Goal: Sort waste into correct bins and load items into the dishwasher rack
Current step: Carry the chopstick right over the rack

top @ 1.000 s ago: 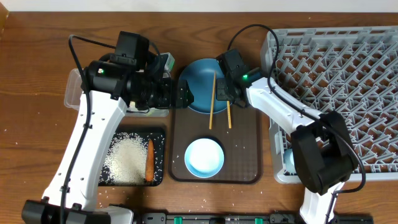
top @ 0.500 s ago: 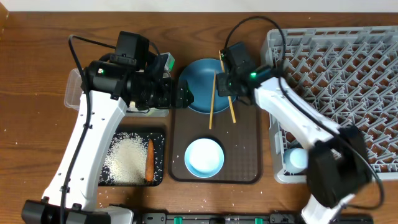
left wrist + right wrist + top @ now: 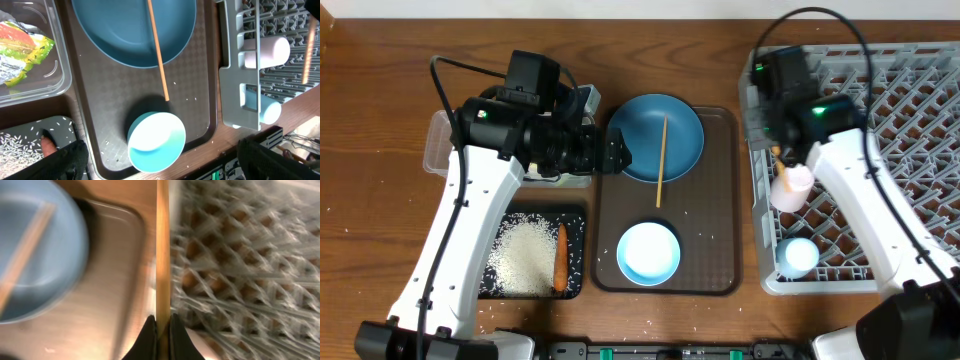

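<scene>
My right gripper (image 3: 777, 135) is shut on one wooden chopstick (image 3: 163, 245) and holds it over the left edge of the grey dishwasher rack (image 3: 890, 130). The other chopstick (image 3: 662, 160) lies across the dark blue plate (image 3: 638, 140) on the brown serving tray. The light blue bowl (image 3: 648, 252) sits at the tray's front. The pink cup (image 3: 792, 187) and light blue cup (image 3: 798, 257) lie in the rack's left side. My left gripper (image 3: 612, 152) is open and empty beside the clear tub (image 3: 438, 155), which holds the yellow-green wrapper (image 3: 22, 45).
The black tray (image 3: 575, 215) at front left holds white rice (image 3: 525, 258) and the orange carrot (image 3: 561, 257). The brown serving tray (image 3: 715, 230) lies between the bins and the rack. Stray rice grains lie on the tray and near the table's front edge.
My right gripper has lifted one chopstick off the blue plate and carried it right, to above the rack's left edge. The left arm has not moved.
</scene>
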Robot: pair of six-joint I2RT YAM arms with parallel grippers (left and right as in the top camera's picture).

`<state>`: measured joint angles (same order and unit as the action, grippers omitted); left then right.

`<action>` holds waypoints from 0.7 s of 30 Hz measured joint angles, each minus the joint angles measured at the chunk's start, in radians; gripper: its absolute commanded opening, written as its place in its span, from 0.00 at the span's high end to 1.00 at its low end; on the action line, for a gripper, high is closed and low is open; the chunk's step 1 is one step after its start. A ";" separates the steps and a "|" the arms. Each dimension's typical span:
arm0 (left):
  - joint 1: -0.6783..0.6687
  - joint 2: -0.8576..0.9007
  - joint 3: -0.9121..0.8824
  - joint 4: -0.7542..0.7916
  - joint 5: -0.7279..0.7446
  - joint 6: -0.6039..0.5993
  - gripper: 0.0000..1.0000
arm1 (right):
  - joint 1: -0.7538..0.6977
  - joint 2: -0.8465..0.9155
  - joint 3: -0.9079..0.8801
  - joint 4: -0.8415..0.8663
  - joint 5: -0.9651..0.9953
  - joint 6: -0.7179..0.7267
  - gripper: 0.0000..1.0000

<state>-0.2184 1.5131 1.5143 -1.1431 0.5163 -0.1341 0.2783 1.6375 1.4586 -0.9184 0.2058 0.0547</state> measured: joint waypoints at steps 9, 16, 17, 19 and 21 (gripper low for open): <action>0.000 0.000 0.000 0.000 0.000 0.000 0.03 | -0.200 0.000 0.000 -0.004 0.035 -0.093 0.99; 0.000 0.000 0.000 0.000 0.000 0.000 0.03 | -0.301 0.000 0.000 0.006 0.038 -0.156 0.99; 0.000 0.000 0.000 0.000 0.000 0.000 0.03 | -0.309 0.000 0.000 0.011 0.040 -0.161 0.99; 0.000 0.000 0.000 0.000 0.000 0.000 0.03 | -0.328 0.000 0.000 0.022 0.040 -0.169 0.99; 0.000 0.000 0.000 0.000 0.000 0.000 0.03 | -0.340 0.000 0.000 0.025 0.041 -0.179 0.99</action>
<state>-0.2184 1.5131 1.5143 -1.1427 0.5159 -0.1341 -0.0616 1.6375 1.4586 -0.8932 0.2470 -0.1246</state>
